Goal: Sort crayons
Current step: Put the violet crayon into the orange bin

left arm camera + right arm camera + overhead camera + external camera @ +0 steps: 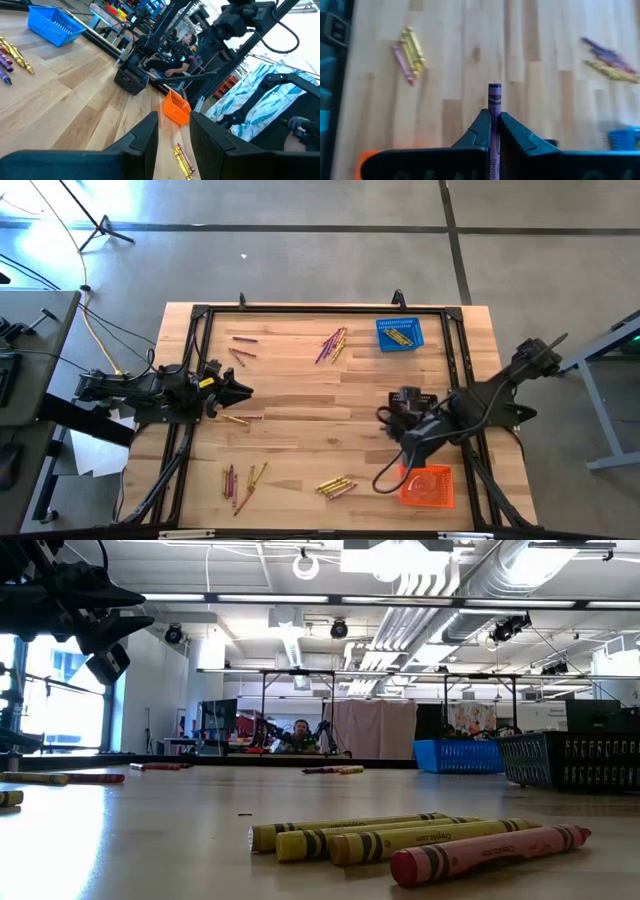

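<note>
Purple crayon [494,107] sits pinched upright in your right gripper [392,420], above the bench's [300,395] right side between the black basket [410,399] and the orange basket [428,485]. You're mid-carry; next, pick its basket. Left gripper [240,391] waits partly open, empty.

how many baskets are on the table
3: a blue basket at the far right of the table, a black basket mid-right by the right arm, an orange basket at the near right corner.
</note>
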### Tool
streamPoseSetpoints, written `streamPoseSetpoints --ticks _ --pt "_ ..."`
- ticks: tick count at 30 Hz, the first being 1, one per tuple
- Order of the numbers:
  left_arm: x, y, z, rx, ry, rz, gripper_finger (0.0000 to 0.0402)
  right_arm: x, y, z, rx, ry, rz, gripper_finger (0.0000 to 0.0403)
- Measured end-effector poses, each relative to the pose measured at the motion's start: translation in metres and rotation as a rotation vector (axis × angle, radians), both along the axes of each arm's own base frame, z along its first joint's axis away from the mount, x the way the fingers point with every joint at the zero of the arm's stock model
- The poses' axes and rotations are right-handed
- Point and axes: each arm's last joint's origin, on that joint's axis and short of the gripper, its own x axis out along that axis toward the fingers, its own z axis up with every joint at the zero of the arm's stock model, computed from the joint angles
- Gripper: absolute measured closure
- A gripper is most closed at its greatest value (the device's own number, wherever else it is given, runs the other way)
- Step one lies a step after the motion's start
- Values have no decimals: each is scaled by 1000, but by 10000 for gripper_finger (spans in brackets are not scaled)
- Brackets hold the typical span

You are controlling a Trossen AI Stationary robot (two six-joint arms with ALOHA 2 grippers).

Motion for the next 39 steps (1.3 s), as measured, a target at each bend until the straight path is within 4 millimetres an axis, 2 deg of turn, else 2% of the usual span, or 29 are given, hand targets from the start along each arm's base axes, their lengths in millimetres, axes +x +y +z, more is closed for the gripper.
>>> streamPoseSetpoints --ticks 13,17,21,26,31,35,39 --pt "0 0 0 0 0 0 302 -23 -7 -7 -32 152 -220 396" --pt "0 0 0 0 0 0 302 -32 -2 -18 -57 135 -242 396" --pt "0 0 0 0 0 0 302 -51 -4 -34 -41 91 -316 396" --pt "0 0 0 0 0 0 302 -71 -8 -61 146 -15 -478 396" --pt "0 0 0 0 0 0 302 -73 4 -89 444 -93 -562 396" --pt "0 0 0 0 0 0 302 -67 17 -107 612 -38 -566 396" --pt "0 0 0 0 0 1 302 -68 28 -123 648 88 -537 396"
